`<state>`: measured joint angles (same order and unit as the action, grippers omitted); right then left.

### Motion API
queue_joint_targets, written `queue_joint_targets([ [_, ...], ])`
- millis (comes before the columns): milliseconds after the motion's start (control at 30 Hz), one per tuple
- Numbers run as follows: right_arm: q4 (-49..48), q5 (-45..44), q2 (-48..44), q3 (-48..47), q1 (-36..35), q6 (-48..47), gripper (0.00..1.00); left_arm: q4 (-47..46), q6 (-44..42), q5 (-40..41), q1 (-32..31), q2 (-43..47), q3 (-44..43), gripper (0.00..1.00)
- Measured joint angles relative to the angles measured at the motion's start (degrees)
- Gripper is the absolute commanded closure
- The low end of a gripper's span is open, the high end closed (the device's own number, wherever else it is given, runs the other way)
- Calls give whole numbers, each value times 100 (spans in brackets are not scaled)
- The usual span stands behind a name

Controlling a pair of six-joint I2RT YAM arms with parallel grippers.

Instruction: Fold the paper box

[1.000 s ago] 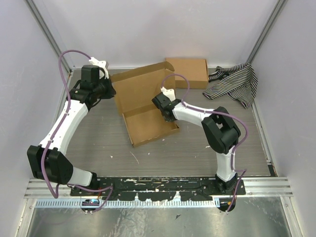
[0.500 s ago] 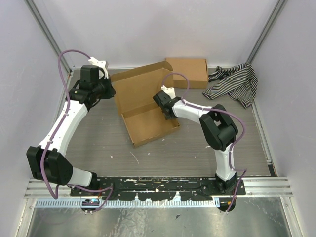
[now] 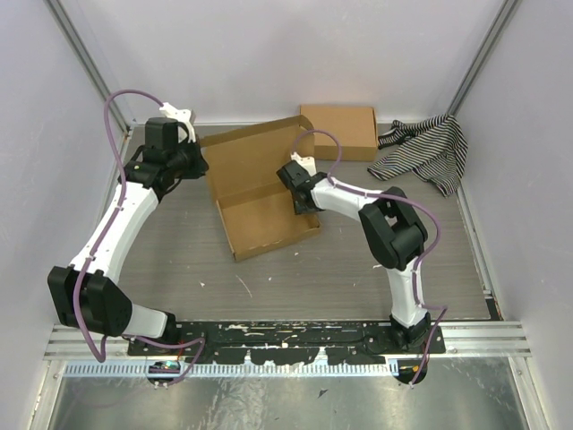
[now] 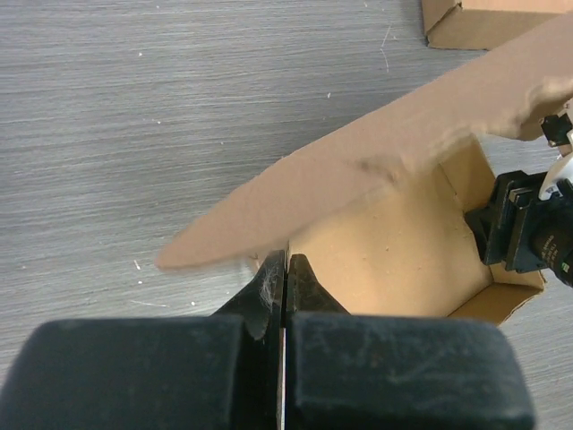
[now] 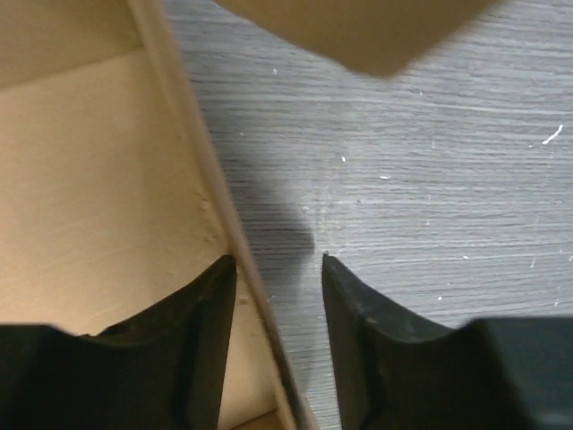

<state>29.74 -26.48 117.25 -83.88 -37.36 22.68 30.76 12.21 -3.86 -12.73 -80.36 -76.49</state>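
**A:** Where is the paper box (image 3: 269,219) lying?

**B:** It is sitting mid-tabletop (image 3: 340,269). Its tray (image 4: 394,260) is resting flat and its lid (image 3: 251,161) is tilting up at the back.

**A:** And the claws?

**B:** The left claw (image 4: 286,266) is sitting fully closed with its tips touching the lid's left edge. I cannot tell whether it is pinching any cardboard. The right claw (image 5: 279,269) is standing partly open and straddling the tray's right side wall (image 5: 201,179). One finger is hanging inside the tray and the other outside, over the tabletop.

**A:** So how should the step go?

**B:** I am judging that the wall is being stood up. The right claw should be closing squarely on that wall and pressing along the crease rather than dragging the tray. The left claw should be steadying the lid so the box is not skidding.

**A:** Is the tray holding anything?

**B:** Nothing is showing inside it but bare cardboard. The other flat box (image 3: 340,133) is lying shut at the back, beside the striped cloth (image 3: 425,150).
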Motion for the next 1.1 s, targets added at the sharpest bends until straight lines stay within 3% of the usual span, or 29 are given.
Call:
queue_joint_targets([
  [167, 66, -85, -326, 341, 44, 87, 40, 2, -13, 42, 9, -4, -2, 100],
  [400, 122, -83, -2144, 581, 234, -61, 39, 0, -22, 50, 9, -125, -87, 100],
  [567, -173, 1139, -3139, 483, 1257, -415, 40, -26, -98, 37, 9, -131, -87, 100],
  [700, -219, 2114, -2959, 157, 1991, -857, 41, -114, -168, 2, 9, -129, -87, 100],
  [1100, -190, 3827, -1661, -1185, 1873, -1484, 41, -306, -332, -70, -33, -22, 83, 100],
])
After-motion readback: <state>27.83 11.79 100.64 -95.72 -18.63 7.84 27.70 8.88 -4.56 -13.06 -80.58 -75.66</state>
